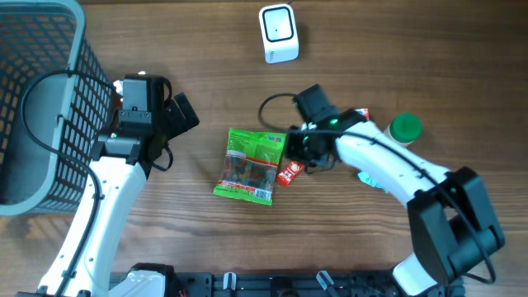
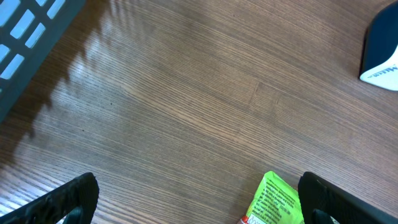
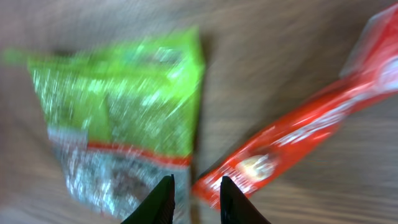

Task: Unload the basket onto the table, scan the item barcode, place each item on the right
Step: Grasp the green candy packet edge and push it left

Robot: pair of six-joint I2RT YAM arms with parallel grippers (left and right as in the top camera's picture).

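A green snack bag (image 1: 250, 165) lies flat mid-table with a small red packet (image 1: 289, 173) at its right edge. The white scanner (image 1: 278, 33) stands at the far side. My right gripper (image 1: 299, 153) hovers over the seam between the two; in the blurred right wrist view its jaws (image 3: 194, 186) are slightly apart, nothing between them, the green bag (image 3: 118, 99) on the left and the red packet (image 3: 292, 137) on the right. My left gripper (image 1: 177, 111) is wide open and empty (image 2: 199, 202), with the bag's corner (image 2: 277, 199) by its right finger.
A grey mesh basket (image 1: 41, 107) fills the left edge. A green-capped bottle (image 1: 405, 128) stands at the right, beside the right arm. The scanner (image 2: 382, 53) shows at the left wrist view's top right, the basket's rim (image 2: 25, 37) at its top left.
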